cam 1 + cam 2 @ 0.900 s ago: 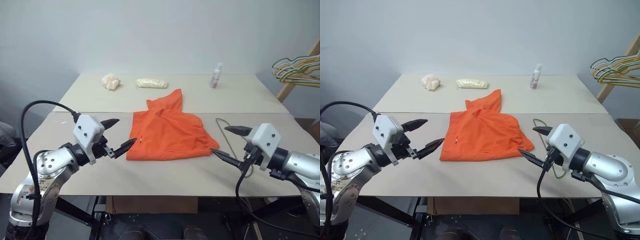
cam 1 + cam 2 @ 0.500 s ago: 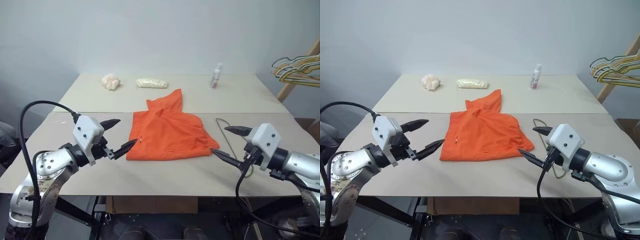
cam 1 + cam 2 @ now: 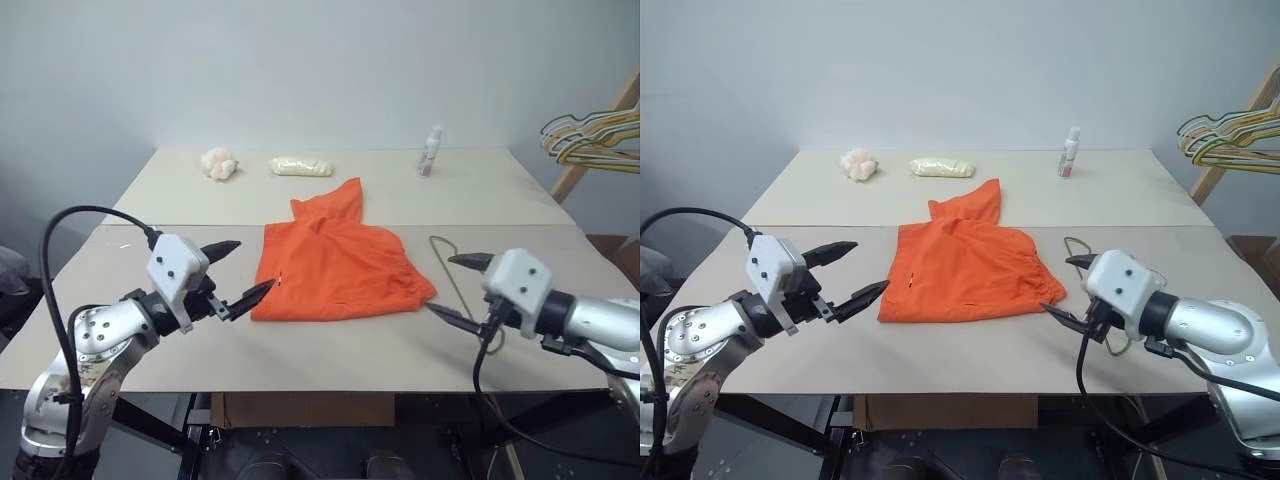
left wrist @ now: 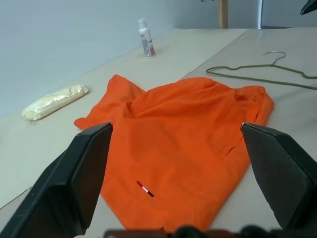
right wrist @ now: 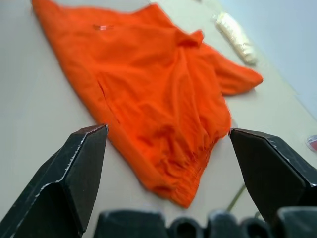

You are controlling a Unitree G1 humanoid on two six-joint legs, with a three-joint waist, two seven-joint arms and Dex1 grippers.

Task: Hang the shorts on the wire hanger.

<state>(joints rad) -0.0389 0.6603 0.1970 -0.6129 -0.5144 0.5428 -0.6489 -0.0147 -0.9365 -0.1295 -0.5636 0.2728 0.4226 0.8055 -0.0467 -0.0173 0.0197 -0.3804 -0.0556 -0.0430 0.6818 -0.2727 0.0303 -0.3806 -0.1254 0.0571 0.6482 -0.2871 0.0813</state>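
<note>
Plain white wall behind, and a big beige table (image 3: 330,345) taking up most of the scene. Sitting around the middle of the table are the orange shorts (image 3: 340,262), laid flat with one leg flopped toward the far edge and the gathered waistband facing the right edge. Just off that waistband side lies the wire hanger (image 4: 260,73), flat on the table, thin and olive-grey, close to the shorts but I can't tell if it's actually touching them.

Left gripper (image 3: 232,271) hovers near the front-left part of the table, fingers spread wide, nothing in them, tips aimed at the shorts' near-left corner. Right gripper (image 3: 1073,289) is over by the front-right, also spread wide and empty, one fingertip just beside the waistband corner.

Along the far edge there's a crumpled white wad (image 3: 219,162), a pale yellowish packet (image 3: 300,166), and a small white bottle (image 3: 430,151). Off past the right edge, a bunch of yellow hangers (image 3: 592,138) on a wooden rack.
</note>
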